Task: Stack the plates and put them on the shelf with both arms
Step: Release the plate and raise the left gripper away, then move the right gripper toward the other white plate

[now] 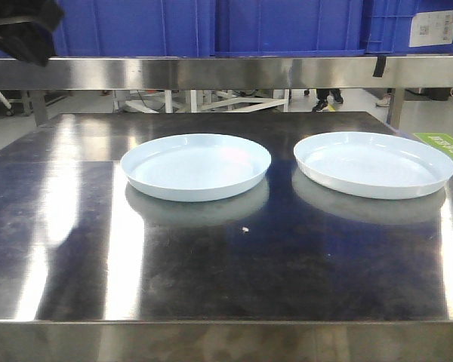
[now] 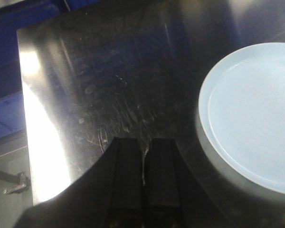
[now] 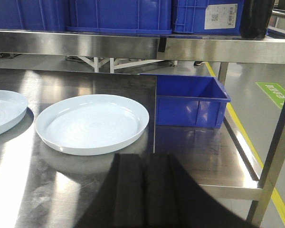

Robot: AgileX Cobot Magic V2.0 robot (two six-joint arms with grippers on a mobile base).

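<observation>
Sitting apart on the steel desk (image 1: 211, 256), the left plate (image 1: 195, 166) and the right plate (image 1: 374, 164) are lying flat and unstacked in front of the shelf (image 1: 211, 73), which is carrying blue crates (image 1: 287, 26). The left gripper (image 2: 143, 185) is hanging above the desk beside the left plate with its fingers pressed together. The right gripper (image 3: 143, 190) is also keeping its fingers closed and empty near the right plate.
</observation>
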